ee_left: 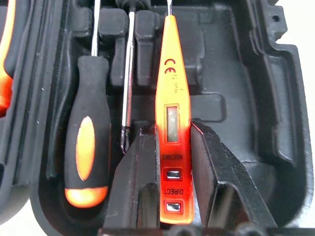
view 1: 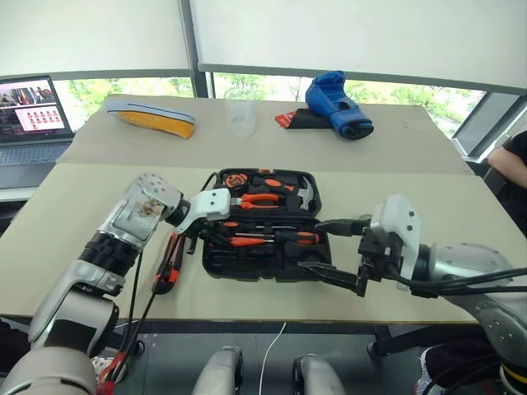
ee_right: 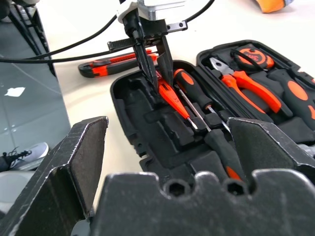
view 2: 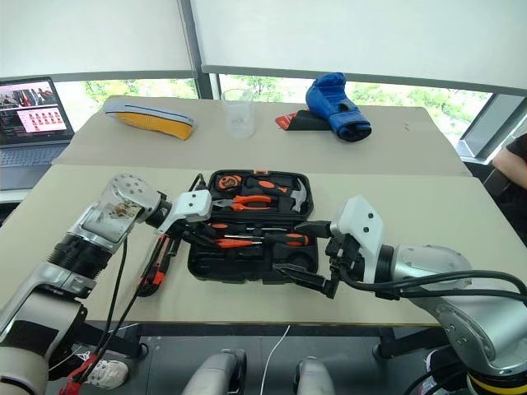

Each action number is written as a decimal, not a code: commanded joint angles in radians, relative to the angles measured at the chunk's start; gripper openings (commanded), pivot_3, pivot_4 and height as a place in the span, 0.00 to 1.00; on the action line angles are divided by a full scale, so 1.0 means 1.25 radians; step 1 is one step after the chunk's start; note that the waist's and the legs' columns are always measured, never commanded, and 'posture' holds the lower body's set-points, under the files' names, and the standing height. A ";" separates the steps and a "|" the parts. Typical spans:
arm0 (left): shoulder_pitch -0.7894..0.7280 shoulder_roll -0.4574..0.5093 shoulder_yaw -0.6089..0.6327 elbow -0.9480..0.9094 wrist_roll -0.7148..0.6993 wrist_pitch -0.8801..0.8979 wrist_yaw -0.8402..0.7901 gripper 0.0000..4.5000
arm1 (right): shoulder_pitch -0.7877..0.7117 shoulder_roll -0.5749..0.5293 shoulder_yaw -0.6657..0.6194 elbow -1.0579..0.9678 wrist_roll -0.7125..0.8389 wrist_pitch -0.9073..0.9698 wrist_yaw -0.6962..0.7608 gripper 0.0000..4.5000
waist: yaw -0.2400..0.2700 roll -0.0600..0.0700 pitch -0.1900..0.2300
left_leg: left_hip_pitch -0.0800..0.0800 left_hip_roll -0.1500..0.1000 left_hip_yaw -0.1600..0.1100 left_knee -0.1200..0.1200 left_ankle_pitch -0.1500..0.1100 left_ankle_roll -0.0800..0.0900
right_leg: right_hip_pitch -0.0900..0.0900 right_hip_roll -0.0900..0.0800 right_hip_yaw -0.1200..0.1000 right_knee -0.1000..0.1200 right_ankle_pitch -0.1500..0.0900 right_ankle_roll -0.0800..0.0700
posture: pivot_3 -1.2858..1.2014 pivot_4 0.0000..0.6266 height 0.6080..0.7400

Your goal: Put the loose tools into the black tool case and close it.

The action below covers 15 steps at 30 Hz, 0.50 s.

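Beige bench by the windows, open black tool case [view 1: 263, 222] at its middle.
Head view: utility knife [view 1: 170, 262] lay left of the case; right gripper [view 1: 336, 251] stood wide open, empty. Left wrist view: left gripper [ee_left: 173, 162], fingers [ee_left: 140, 169] pinching the small all-orange screwdriver [ee_left: 173, 103], over the case's slots.

A blue boxing glove [view 1: 338, 104], clear cup [view 1: 240, 113] and laptop [view 1: 30, 119] sit behind.

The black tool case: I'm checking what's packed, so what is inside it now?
Inside the black tool case: pliers, hammer, two black-and-orange screwdrivers, and the small orange screwdriver held by the left gripper. The slots beneath stay hidden.
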 commanded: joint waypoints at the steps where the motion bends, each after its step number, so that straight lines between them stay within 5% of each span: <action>1: -0.015 -0.015 -0.008 0.020 0.017 -0.011 -0.008 0.10 | -0.005 -0.003 -0.029 -0.024 0.028 -0.005 -0.016 1.00 | 0.000 0.000 0.000 | 0.000 0.000 0.000 0.000 0.000 0.000 | 0.000 0.000 0.000 0.000 0.000 0.000 | 0.52 0.24 1.00; 4: -0.023 -0.024 -0.012 0.050 0.046 -0.035 0.009 0.10 | -0.003 -0.006 -0.025 -0.025 0.031 -0.009 -0.023 1.00 | -0.001 0.000 0.000 | 0.000 0.000 0.000 0.000 0.001 0.001 | 0.000 0.000 0.000 0.000 0.000 0.000 | 0.52 0.24 1.00; 12: -0.014 -0.002 0.072 0.041 -0.037 0.001 -0.044 0.80 | 0.006 -0.005 -0.016 -0.026 0.036 -0.018 -0.027 1.00 | -0.003 0.000 0.000 | 0.000 0.001 0.000 0.000 0.001 0.001 | 0.000 0.001 0.000 0.000 0.000 0.000 | 0.52 0.24 1.00; 15: -0.002 0.000 0.122 0.068 -0.072 0.003 -0.030 0.80 | 0.015 -0.008 -0.011 -0.025 0.029 -0.025 -0.021 1.00 | -0.003 0.000 0.000 | 0.000 0.001 0.000 0.000 0.001 0.001 | 0.000 0.001 0.000 0.000 0.000 0.000 | 0.52 0.24 1.00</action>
